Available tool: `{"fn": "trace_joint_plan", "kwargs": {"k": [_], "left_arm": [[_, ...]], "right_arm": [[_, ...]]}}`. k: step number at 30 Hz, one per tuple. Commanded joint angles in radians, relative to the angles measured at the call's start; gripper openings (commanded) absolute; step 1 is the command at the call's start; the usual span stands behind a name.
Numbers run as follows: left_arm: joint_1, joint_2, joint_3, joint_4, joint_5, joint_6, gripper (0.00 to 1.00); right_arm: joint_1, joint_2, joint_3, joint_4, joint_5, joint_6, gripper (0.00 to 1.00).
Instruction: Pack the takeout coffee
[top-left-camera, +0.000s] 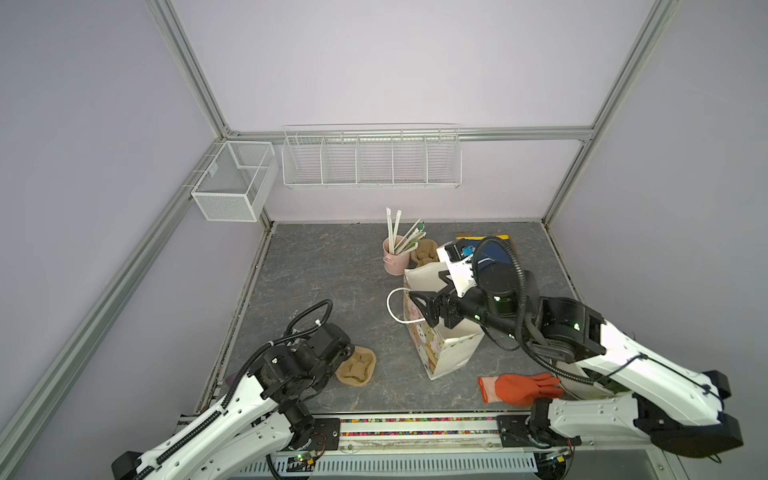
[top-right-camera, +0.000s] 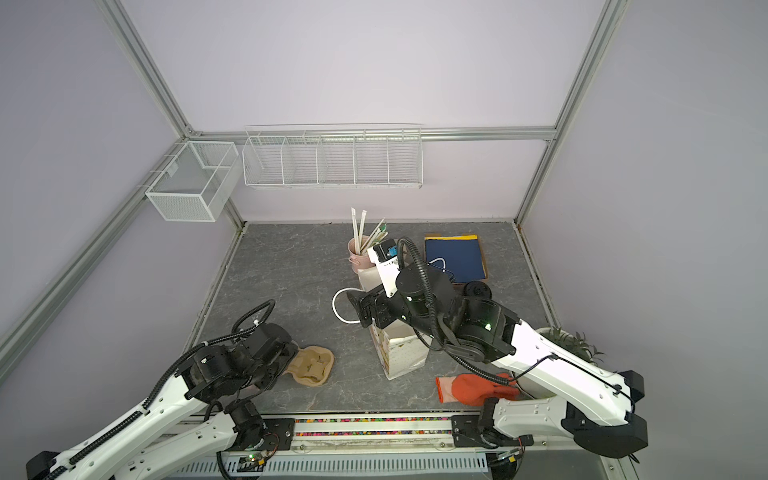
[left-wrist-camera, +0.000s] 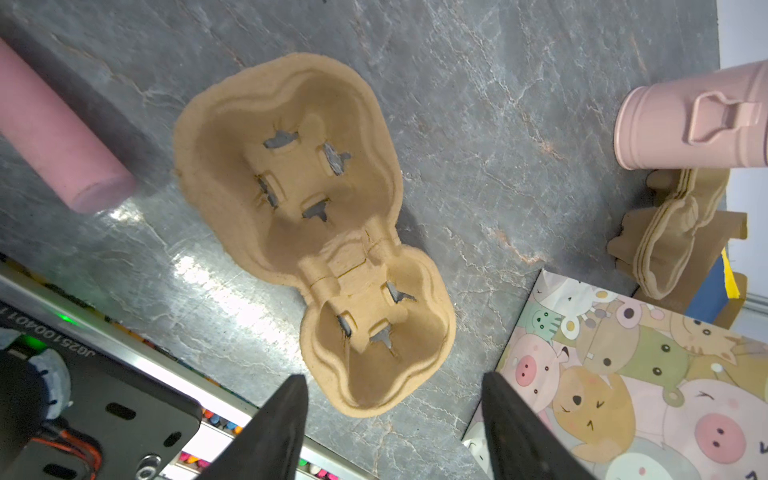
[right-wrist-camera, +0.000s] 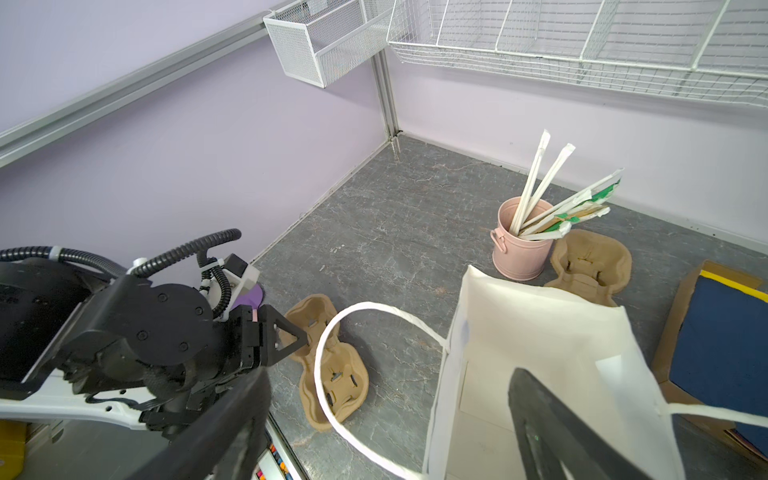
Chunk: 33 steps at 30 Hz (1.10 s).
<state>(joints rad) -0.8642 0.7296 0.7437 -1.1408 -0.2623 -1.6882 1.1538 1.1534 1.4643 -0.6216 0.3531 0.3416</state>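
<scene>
- 2 grippers, both released. The left gripper has its jaws apart with nothing between them, tips just over the near end of the loose pulp carrier.
- The right gripper is spread wide and holds nothing. 1 finger is over the inside of the paper bag, the other is outside it, and the white handle loop lies between.
- Why, as a guess: the bag stands upright with its mouth open so a cup can drop straight in, and the right arm looks to be steadying that mouth. The carrier lies flat, wells up, beside the left arm, likely staged to take the cup.
- The takeout coffee shows in a top view as a small black round thing, blurry; I read it as the lidded cup. It stands on the table just beside the blue pad.
- It sits behind the right arm's wrist, apart from the open jaws and well apart from the left gripper.
- The bag floor that shows is bare; the rest is hidden by a finger.
</scene>
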Motion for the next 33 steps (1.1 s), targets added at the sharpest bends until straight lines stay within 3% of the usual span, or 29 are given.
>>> {"fn": "trace_joint_plan", "kwargs": {"k": [1, 6, 19, 33], "left_arm": [[0.001, -0.013, -0.03, -0.018, -0.017, -0.152, 0.67], [0.001, 0.019, -0.044, -0.023, 0.02, -0.215, 0.74], [0.002, 0.081, -0.135, 0.05, 0.033, -0.318, 0.76], [0.032, 0.215, -0.105, 0.121, -0.01, -0.293, 0.77]], "right_arm": [[0.003, -0.035, -0.014, -0.03, 0.023, -0.032, 0.93], [0.004, -0.067, -0.029, -0.051, 0.018, -0.036, 0.95], [0.003, -0.104, -0.044, -0.081, -0.002, -0.053, 0.98], [0.004, -0.134, -0.07, -0.093, -0.02, -0.068, 0.98]]}}
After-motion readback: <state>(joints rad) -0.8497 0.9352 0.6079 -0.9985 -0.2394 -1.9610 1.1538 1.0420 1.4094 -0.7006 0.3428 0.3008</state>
